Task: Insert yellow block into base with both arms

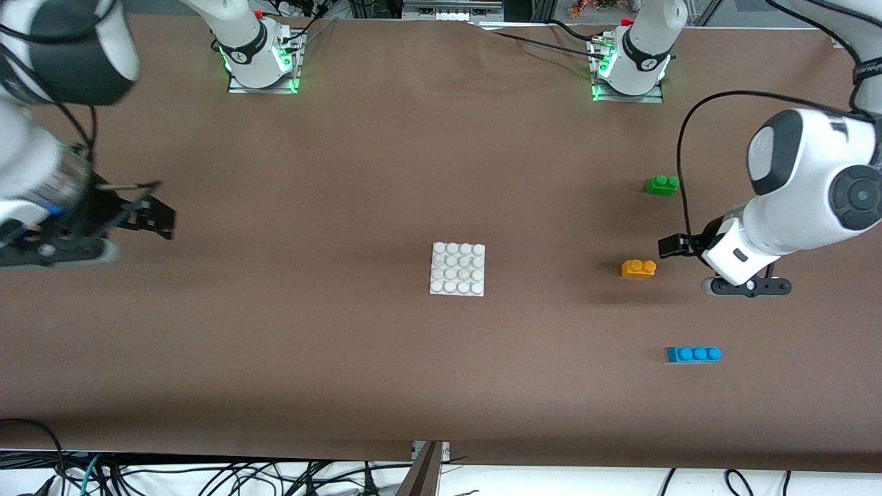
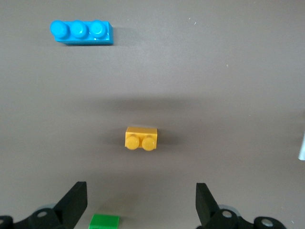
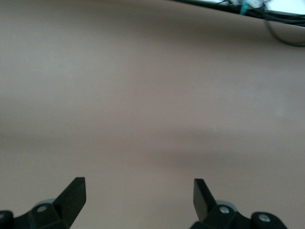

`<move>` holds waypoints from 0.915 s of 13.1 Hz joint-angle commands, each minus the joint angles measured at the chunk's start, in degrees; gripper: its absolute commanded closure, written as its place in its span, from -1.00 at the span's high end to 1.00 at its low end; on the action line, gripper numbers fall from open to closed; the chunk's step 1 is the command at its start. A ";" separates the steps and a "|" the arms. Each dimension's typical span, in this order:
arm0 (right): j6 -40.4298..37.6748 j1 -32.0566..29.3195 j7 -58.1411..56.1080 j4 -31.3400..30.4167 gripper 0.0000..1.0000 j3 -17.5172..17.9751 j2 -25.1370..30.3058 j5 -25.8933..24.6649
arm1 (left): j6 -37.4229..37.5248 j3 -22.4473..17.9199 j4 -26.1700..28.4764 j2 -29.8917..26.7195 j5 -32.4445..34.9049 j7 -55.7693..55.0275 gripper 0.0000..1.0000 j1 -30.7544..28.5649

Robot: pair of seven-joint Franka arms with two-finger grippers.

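Yellow block (image 1: 639,269) sits flat on the counter (image 1: 344,358), studs up, well apart from the base (image 1: 458,269), toward the left arm's end of the counter. Base lies flat mid-counter, nothing on it.

Left tool (image 2: 140,205) hangs over the counter just beside the yellow block, on the side away from the base. Jaws spread wide, holding nothing. In the left wrist view the block lies clear of both fingertips (image 2: 76,195), roughly centred on the gap between them, not touched.

Green brick (image 1: 662,184) is farther from the front camera than the yellow block; blue three-stud brick (image 1: 694,354) is nearer to it. Both are apart from the block and farther from the base than it is.

Right tool (image 3: 138,202) moves over bare counter at the right arm's end, well away from the base. Jaws apart, nothing in them.
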State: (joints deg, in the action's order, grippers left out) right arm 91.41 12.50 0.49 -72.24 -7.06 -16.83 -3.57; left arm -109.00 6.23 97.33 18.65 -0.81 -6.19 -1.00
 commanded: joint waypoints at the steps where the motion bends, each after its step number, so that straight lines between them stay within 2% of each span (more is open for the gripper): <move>1: 0.35 -3.78 -1.11 -3.25 1.00 1.00 4.86 -0.30 | -9.00 0.36 10.48 -3.08 1.33 1.10 1.00 -0.24; 5: -0.26 -7.92 -1.72 -12.46 1.00 1.35 13.21 -0.12 | -22.18 0.80 19.37 -2.91 5.11 1.01 1.00 0.03; 12: -0.35 -9.86 -3.21 -13.10 1.00 1.35 13.14 -0.12 | -41.44 0.80 28.35 3.23 12.40 1.01 1.00 0.20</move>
State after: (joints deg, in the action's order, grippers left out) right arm 90.64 3.85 -1.15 -84.08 -6.80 -4.71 -3.56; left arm -146.50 7.02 124.12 20.45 9.20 -5.82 -0.76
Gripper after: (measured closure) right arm 0.000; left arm 0.000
